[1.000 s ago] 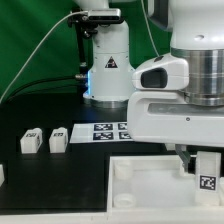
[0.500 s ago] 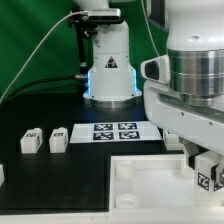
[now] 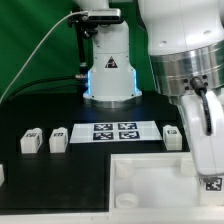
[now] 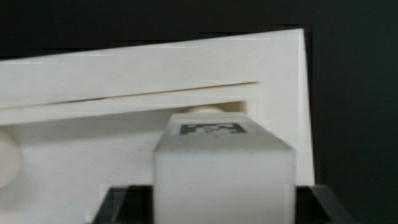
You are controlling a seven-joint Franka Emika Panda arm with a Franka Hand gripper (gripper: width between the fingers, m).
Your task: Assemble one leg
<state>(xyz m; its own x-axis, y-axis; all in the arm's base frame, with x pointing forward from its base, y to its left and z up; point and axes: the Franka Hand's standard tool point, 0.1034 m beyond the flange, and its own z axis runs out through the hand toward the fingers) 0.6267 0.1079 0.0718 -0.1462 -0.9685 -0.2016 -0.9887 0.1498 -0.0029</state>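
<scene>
the gripper [image 3: 208, 165] hangs low over the large white panel [image 3: 150, 175], at the panel's corner on the exterior view's right. its claw is pinched on a leg [image 4: 222, 160], a small white block with a black-and-white tag on its face; in the exterior view only the tagged lower end of that held leg [image 3: 210, 183] shows below the fingers. the wrist view shows the held leg upright between the two dark fingertips [image 4: 128, 205], with the panel [image 4: 107, 90] spread behind it and a round corner socket [image 4: 214, 108] just beyond the leg's tagged lower end (whether the leg touches the socket cannot be told).

taking the panel as landmark: the marker board [image 3: 115, 131] lies flat just beyond its far edge. two more legs [image 3: 58, 138] [image 3: 31, 141] lie side by side off the panel's far corner on the exterior view's left, near the marker board's end. another leg [image 3: 172, 136] lies just past the panel's far edge, at the marker board's other end, close to the arm. the white robot base [image 3: 108, 65] rises behind the marker board, well beyond the panel.
</scene>
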